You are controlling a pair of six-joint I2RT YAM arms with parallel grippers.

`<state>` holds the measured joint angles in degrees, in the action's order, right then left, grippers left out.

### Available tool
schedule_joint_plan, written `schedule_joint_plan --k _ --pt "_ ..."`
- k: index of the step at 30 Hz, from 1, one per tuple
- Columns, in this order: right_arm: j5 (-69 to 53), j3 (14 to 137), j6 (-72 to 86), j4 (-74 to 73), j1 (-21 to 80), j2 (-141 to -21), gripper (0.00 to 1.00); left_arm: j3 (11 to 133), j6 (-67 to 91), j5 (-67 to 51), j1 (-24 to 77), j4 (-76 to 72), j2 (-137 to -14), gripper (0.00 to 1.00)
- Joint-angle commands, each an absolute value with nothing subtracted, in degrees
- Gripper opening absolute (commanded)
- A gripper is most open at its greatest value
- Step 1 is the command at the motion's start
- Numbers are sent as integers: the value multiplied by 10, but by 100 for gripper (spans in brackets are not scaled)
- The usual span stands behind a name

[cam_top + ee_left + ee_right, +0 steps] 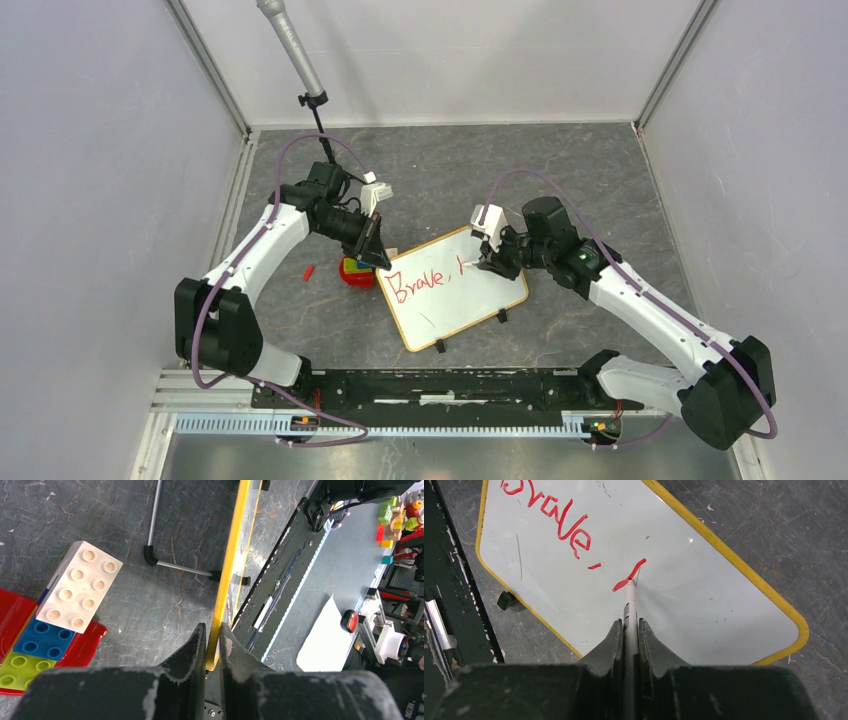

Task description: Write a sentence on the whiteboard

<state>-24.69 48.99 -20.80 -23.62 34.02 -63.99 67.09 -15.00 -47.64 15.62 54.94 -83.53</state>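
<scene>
The whiteboard (455, 295) is propped at a slant on the dark table, its yellow-orange frame angled. Red lettering, the sentence (420, 283), reads "Brave," plus one stroke of another letter; it also shows in the right wrist view (559, 520). My left gripper (378, 258) is shut on the whiteboard's frame edge (227, 565) at its far left corner. My right gripper (492, 262) is shut on a white marker (630, 607) whose red tip touches the board at the middle of the newest stroke (630, 575).
A stack of toy bricks (75, 592) on a red base (356, 273) sits just left of the board. A small red cap (309, 271) lies on the table further left. A microphone stand (300, 70) rises at the back. The black base rail (430, 385) runs along the near edge.
</scene>
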Motion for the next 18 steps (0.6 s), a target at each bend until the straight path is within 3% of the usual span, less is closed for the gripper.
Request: schedule_joint_plan --k 1,18 --pt "-215 518 -215 -219 341 -646 0 670 -148 -464 156 547 -829 2" --pt "-206 498 -236 -239 335 -629 0 672 -146 -464 156 547 -830 2"
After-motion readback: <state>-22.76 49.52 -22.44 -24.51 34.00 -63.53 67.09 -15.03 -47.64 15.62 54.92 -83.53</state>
